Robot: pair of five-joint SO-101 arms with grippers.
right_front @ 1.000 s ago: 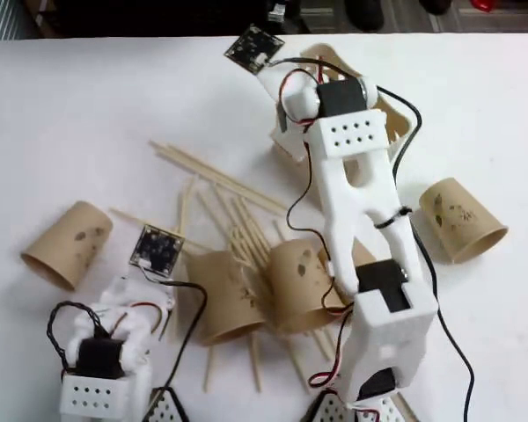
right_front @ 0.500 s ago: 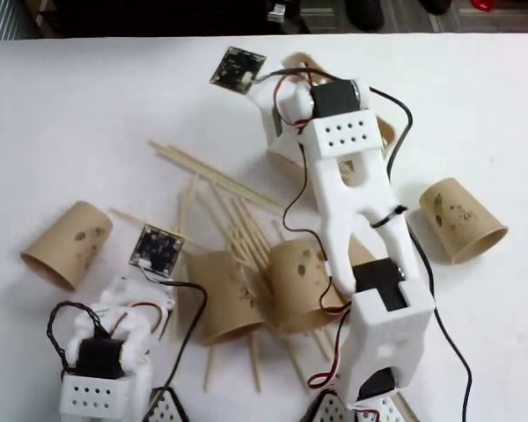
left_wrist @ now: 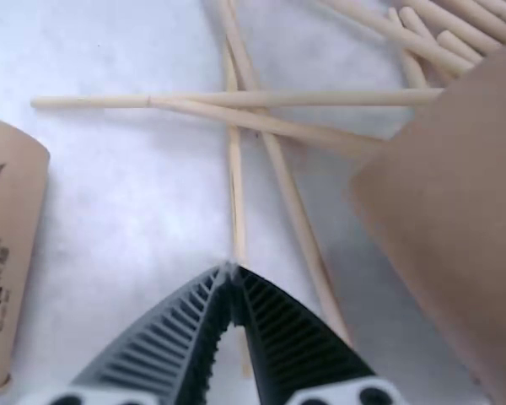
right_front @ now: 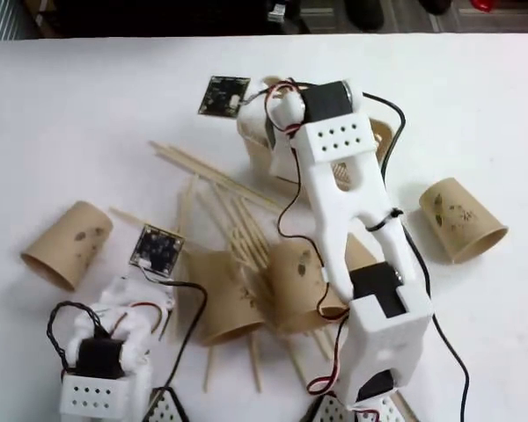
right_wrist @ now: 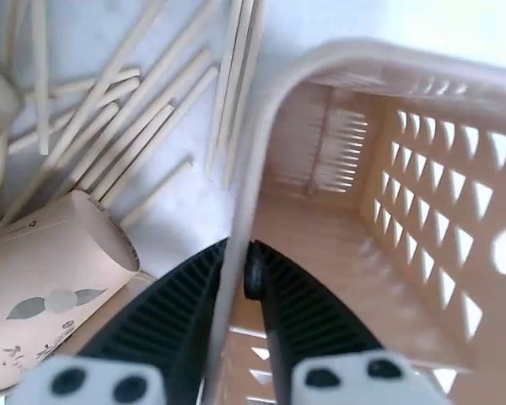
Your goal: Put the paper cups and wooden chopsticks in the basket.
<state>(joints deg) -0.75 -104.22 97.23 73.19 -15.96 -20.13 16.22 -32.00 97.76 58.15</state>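
Basket (right_front: 250, 145) has slid left toward the chopsticks (right_front: 220, 189), pulled by the right gripper (right_wrist: 240, 253)
That gripper pinches the basket's rim, which lies just beside the sticks' far ends. Five cups (right_front: 66, 244) lie tipped: three close together among the sticks, one well apart each side. The left gripper (left_wrist: 234, 274) is pressed together above a stick; the table (right_front: 88, 114) is open at far left

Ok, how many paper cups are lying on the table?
5. The left paper cup lies apart; the middle-left paper cup and middle-right paper cup lie on the wooden chopsticks; the right paper cup lies beside the right arm. One more lies partly under that arm.
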